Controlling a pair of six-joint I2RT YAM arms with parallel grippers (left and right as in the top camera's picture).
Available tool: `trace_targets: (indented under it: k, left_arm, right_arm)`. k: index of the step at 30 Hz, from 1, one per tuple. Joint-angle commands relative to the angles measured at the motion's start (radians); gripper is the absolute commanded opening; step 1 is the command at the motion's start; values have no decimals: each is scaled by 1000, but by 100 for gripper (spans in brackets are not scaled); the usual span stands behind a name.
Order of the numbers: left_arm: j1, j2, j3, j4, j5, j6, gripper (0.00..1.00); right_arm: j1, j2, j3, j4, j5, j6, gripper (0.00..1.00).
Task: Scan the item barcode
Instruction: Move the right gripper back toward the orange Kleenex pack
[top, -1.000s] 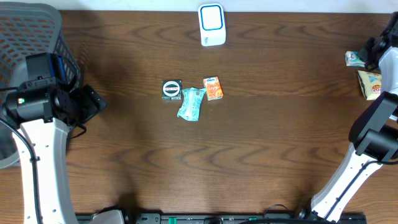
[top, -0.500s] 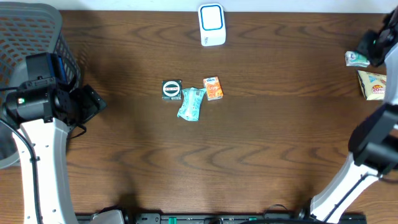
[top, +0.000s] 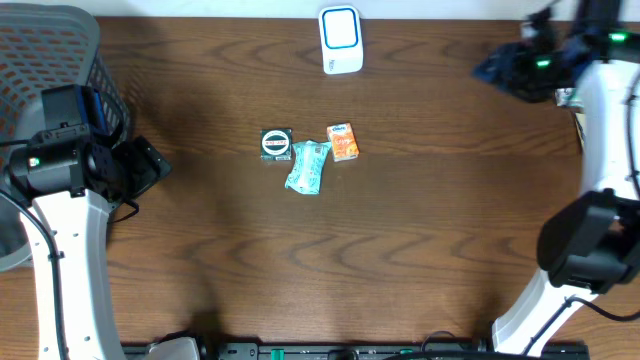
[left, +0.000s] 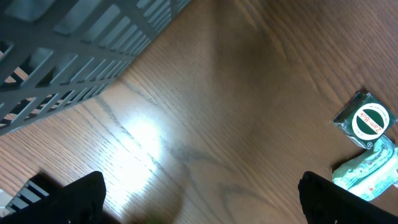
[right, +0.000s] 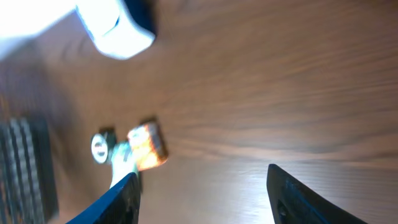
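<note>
Three small items lie together near the middle of the table (top: 420, 220): a dark square packet with a round label (top: 276, 144), a teal packet (top: 308, 166) and an orange box (top: 343, 141). The teal packet sits between the other two and a little lower in the frame, touching or nearly touching both. None of them is held.

The white scanner (top: 340, 40), with a blue-framed face, stands at the top centre of the overhead frame, well apart from the three items.

The right fingers (right: 121, 199) are spread and empty above the bare wood in the upper right of the overhead frame, to the right of the scanner. Their own camera is blurred, but it shows the scanner in its upper left and the items in its lower left.

The left fingers (left: 78, 199) are spread wide with nothing between them, at the left edge of the overhead frame just beside a grey mesh basket (top: 50, 40). Their camera catches the round-label packet and the teal packet at its right edge.
</note>
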Motion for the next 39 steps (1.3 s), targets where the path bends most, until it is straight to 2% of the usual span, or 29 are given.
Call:
trace_targets:
  k: [1,5,6,7,8,12,13,15,22,24,28,31,33,39]
  left_arm:
    - [3,-4,-2,-5,-16,-6,98]
    - [3,-4,-2,-5,-16,-6,98]
    - [3,-4,-2,-5,-16,-6,98]
    - [3,-4,-2,-5,-16,-6,98]
    - [3,-4,-2,-5,-16,-6,98]
    - [3,-4,-2,-5,-16,-6,97]
    - [3,-4,-2,-5,-16,-6,97]
    - [3,-4,-2,-5,-16,-6,98]
    - [3,-4,-2,-5,-16,-6,98]
    - [3,-4,-2,-5,-16,-6,98]
    - [3,-4,-2,-5,-16,-6,98]
    - [3,-4,-2,-5,-16,-6,98]
    - [3,-4,-2,-5,-16,-6,98]
    - [3,-4,-2,-5,-16,-6,98]
  right_arm:
    - [87,13,-38,10,-25,-15,60]
    - [185,13,-100,76,5,-15,65]
    - [211,14,-114,97,23,-15,68]
    - [248,15,-135,130,56,-15,78]
    - [272,15,-150,151,77,-14,81]
    - [364,16,-216,260,106,-14,82]
    - [385,16,-232,286,108,-14,79]
    - [425,16,-258,329,134,-6,65]
    - [537,17,-313,413,248,91,36]
    - [562,19,-316,429,264,106,32]
    - [604,22,-316,440,332,153,13]
    - [625,27,-316,442,370,181,8]
    - [636,34,-316,452,368,181,1]
    - [669,66,-316,489,367,189,1]
